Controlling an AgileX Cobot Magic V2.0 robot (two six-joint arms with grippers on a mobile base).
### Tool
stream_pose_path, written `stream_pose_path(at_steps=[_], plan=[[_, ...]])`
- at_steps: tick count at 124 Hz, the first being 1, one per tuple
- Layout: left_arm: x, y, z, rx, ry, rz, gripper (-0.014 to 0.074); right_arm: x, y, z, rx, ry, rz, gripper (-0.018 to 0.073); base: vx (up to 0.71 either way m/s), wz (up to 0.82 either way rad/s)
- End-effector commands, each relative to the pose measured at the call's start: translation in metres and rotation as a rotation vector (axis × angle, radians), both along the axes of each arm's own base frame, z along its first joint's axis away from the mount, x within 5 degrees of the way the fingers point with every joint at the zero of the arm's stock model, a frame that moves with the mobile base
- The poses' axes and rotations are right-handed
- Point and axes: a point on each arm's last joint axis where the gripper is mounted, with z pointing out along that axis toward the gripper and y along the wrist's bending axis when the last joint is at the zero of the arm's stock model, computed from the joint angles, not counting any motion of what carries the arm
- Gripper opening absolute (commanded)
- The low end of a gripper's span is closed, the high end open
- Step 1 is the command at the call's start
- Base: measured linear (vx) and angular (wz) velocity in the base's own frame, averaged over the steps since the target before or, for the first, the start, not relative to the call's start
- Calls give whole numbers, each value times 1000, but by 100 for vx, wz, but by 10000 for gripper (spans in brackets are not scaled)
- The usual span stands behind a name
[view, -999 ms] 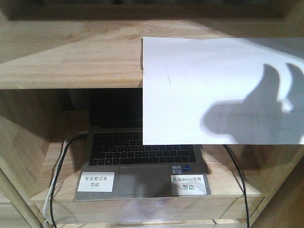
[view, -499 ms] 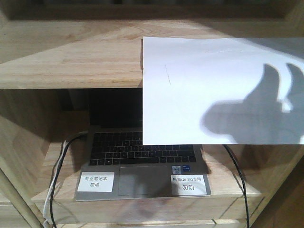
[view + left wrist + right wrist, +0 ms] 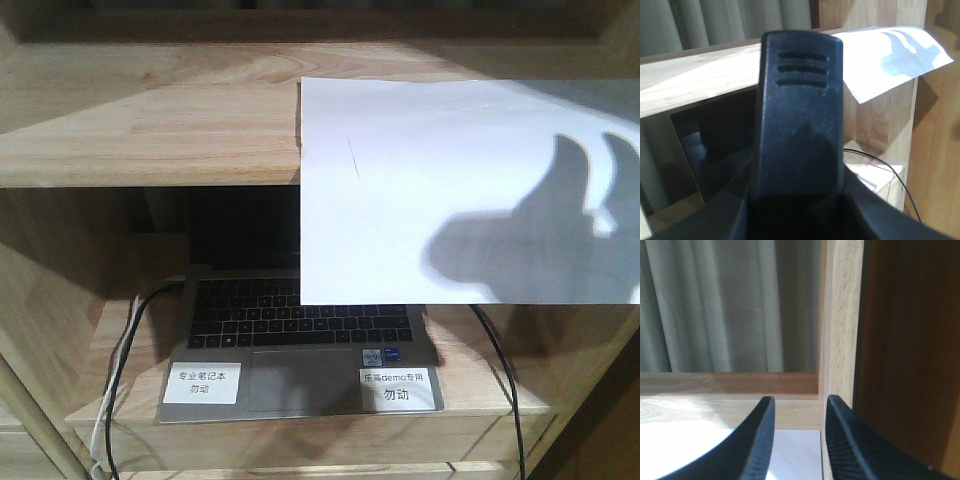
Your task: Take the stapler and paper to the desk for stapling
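Your paper (image 3: 460, 190) lies on the upper shelf (image 3: 150, 130) of the wooden unit, toward the right. Its near part hangs out past the shelf's front edge and covers the right side of the open laptop (image 3: 300, 340) on the shelf below. A faint short dark line shows near the sheet's left edge, and the shadow of a gripper (image 3: 540, 230) falls across its right half. The laptop carries two white printed labels, one at the near left (image 3: 203, 382) and one at the near right (image 3: 398, 388), and cables run down on its left (image 3: 120, 370) and right (image 3: 505, 370). Your right gripper (image 3: 800, 404) hangs over the far right end of the sheet, close to the unit's light wooden upright (image 3: 840, 315), with a grey curtain (image 3: 715, 305) behind. Its two ribbed jaws stand a modest way apart and nothing sits between them. Your left gripper (image 3: 800, 95) fills its own wrist view with the broad black stapler it holds. Its jaws are closed on the stapler. From there the paper shows up and to the right, jutting off the shelf edge.
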Motion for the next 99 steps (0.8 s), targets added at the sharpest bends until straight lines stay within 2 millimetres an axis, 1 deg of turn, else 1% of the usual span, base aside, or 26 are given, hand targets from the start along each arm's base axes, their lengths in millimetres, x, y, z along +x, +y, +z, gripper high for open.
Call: stream_pose_path(at_steps=[1, 41, 55, 63, 69, 70, 73, 78, 81, 82, 88, 91, 92, 95, 96, 99], plan=[[0, 2, 18, -90, -97, 16, -6, -1, -1, 14, -6, -92, -7, 239, 0, 0], [0, 2, 18, -90, -97, 16, -6, -1, -1, 14, -7, -93, -7, 245, 0, 0], [0, 2, 18, -90, -97, 16, -6, -1, -1, 14, -9, -93, -9, 278, 0, 0], [0, 2, 18, -90, -97, 16, -6, -1, -1, 14, -9, -93, -9, 321, 0, 0], [0, 2, 18, -90, -97, 16, -6, -1, -1, 14, -8, -93, -8, 366, 0, 0], [0, 2, 18, -90, -97, 16, -6, -1, -1, 14, -8, -93, -8, 388, 0, 0], [0, 2, 18, -90, -97, 16, -6, -1, -1, 14, -8, -93, -8, 405, 0, 0], [0, 2, 18, -90, -97, 16, -6, -1, -1, 14, -8, -93, -8, 466, 0, 0], [0, 2, 18, -90, -97, 16, -6, -1, -1, 14, -8, -93, -8, 475, 0, 0], [0, 2, 18, -90, -97, 16, -6, -1, -1, 14, -8, -93, -8, 503, 0, 0], [0, 2, 18, -90, -97, 16, -6, -1, -1, 14, -8, -93, -8, 571, 0, 0], [0, 2, 18, -90, -97, 16, -6, -1, -1, 14, -8, -94, -9, 589, 0, 0], [0, 2, 18, -90, -97, 16, -6, -1, -1, 14, -8, -94, -9, 617, 0, 0], [0, 2, 18, -90, -97, 16, -6, -1, -1, 14, -8, -96, -9, 636, 0, 0], [0, 2, 18, -90, -97, 16, -6, -1, -1, 14, -8, -96, -9, 661, 0, 0], [0, 2, 18, -90, -97, 16, -6, -1, -1, 14, -8, -98, -9, 677, 0, 0]])
